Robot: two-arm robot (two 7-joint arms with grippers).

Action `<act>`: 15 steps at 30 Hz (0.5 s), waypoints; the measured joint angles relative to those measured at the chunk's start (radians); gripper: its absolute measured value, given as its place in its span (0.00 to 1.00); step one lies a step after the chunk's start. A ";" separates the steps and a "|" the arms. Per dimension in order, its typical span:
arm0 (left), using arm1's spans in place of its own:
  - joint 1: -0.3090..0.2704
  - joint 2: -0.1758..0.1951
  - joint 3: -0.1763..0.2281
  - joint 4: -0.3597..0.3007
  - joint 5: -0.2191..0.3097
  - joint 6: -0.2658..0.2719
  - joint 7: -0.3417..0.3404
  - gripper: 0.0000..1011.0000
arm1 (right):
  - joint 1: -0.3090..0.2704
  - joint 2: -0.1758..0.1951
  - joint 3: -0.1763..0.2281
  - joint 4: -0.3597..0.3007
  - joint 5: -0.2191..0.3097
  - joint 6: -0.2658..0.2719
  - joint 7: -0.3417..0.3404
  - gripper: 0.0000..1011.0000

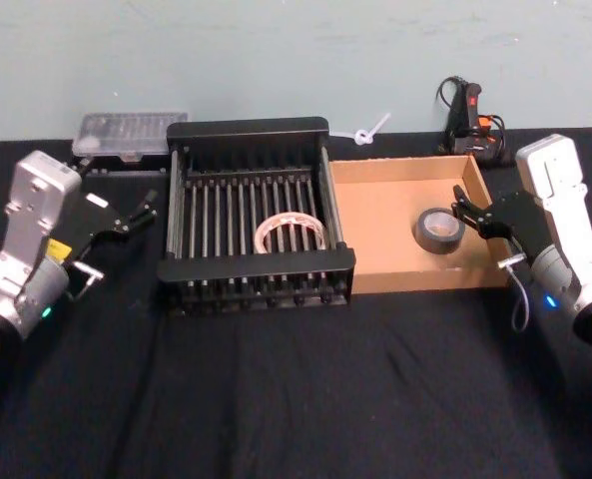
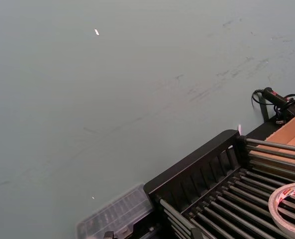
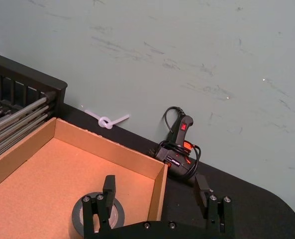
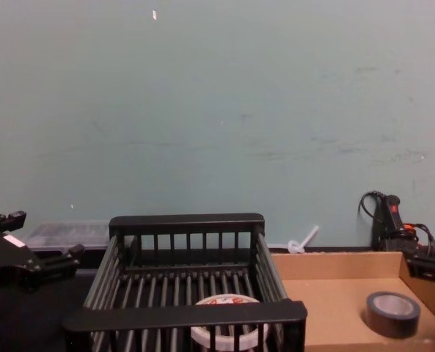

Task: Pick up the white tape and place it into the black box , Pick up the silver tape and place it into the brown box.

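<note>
Head view: the right gripper [image 1: 472, 214] is open, its fingers empty, just right of the silver tape [image 1: 439, 232] lying in the brown box [image 1: 390, 205]. The left gripper [image 1: 139, 212], open too, sits left of the black box [image 1: 256, 257] holding the white tape [image 1: 291, 233].

Right wrist view: fingertips [image 3: 109, 184] straddle the box's wall.
</note>
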 joint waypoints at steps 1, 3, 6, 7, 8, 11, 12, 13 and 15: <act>0.000 0.000 0.000 0.000 0.000 0.000 0.000 0.99 | 0.000 0.000 0.000 0.000 0.000 0.000 0.000 0.99; 0.000 0.000 0.000 0.000 0.000 0.000 0.000 0.99 | 0.000 0.000 0.000 -0.001 0.000 0.000 0.000 0.99; 0.000 0.000 0.000 0.000 0.000 0.000 0.000 0.99 | 0.001 0.001 -0.001 -0.001 0.000 0.001 0.000 0.99; 0.000 0.000 0.000 0.000 0.000 0.000 0.000 0.99 | 0.001 0.001 -0.001 -0.001 0.000 0.001 0.000 0.99; 0.000 0.000 0.000 0.000 0.000 0.000 0.000 0.99 | 0.001 0.001 -0.001 -0.001 0.000 0.001 0.000 0.99; 0.000 0.000 0.000 0.000 0.000 0.000 0.000 0.99 | 0.001 0.001 -0.001 -0.001 0.000 0.001 0.001 0.99; 0.000 0.000 0.000 0.000 0.000 0.000 0.000 0.99 | 0.001 0.001 -0.001 -0.002 0.000 0.001 0.001 0.99; 0.000 0.000 0.000 0.000 0.000 0.000 0.000 0.99 | 0.001 0.001 -0.001 -0.002 0.000 0.001 0.001 0.99; 0.000 0.000 0.000 0.000 0.000 0.000 0.000 0.99 | 0.001 0.001 -0.002 -0.002 0.000 0.002 0.001 0.99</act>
